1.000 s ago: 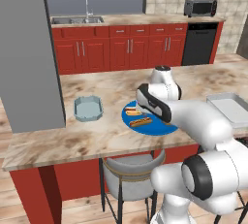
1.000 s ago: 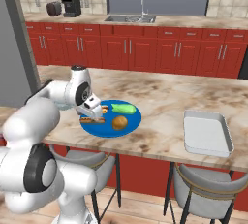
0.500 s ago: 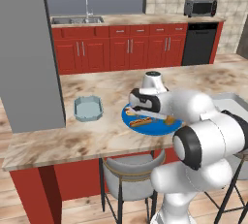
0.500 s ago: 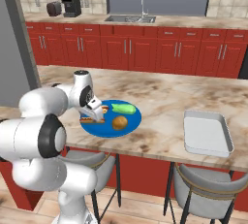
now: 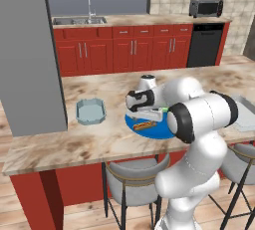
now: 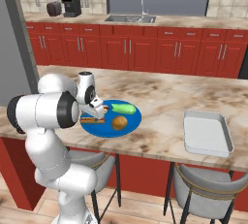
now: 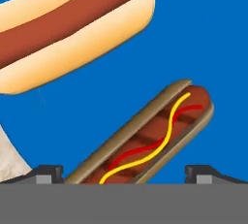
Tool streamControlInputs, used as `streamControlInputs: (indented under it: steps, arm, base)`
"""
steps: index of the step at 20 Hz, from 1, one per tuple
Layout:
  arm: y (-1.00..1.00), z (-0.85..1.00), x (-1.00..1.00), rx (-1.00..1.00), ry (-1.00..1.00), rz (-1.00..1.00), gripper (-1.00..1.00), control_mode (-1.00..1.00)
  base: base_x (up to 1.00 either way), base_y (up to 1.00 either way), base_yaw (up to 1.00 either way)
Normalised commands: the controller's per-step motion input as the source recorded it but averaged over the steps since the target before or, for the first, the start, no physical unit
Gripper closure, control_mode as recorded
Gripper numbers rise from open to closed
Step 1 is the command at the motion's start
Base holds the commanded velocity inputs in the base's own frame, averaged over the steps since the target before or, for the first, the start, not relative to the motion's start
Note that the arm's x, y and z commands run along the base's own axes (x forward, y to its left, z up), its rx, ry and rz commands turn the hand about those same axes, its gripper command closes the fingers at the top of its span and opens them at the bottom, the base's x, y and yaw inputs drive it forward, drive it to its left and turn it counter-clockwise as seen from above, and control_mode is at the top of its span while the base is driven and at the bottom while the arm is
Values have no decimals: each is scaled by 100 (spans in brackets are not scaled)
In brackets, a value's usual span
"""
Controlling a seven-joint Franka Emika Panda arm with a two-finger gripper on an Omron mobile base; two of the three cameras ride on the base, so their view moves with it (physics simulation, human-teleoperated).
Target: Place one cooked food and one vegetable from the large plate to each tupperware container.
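here the jaws gape wide — empty — straddling a hot dog [image 7: 150, 138] on the large plate [image 7: 208, 39].

Marbled beige surface [image 5: 60, 144] on a red base, stools tucked beneath. Lying directly on it: a small pale blue-grey tub [image 5: 90, 111] with cut corners toward the left end; a flat round bright blue plate [image 6: 104, 124] near the front edge, well apart from the tub; a larger rectangular tray-like tub [image 6: 207, 132] toward the right end, near the front edge, apart from the plate.
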Motion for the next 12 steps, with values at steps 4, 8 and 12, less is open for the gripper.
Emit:
streamControlInputs:
  steps: [4,8,12]
  arm:
    - [1,-24,33,0,3,0,-100,-100]
    - [0,-12,18,0,1,0,-100,-100]
    - [0,-26,0,0,8,-1,-100,-100]
  base:
    - [0,0,0]
    - [0,0,0]
    - [0,0,0]
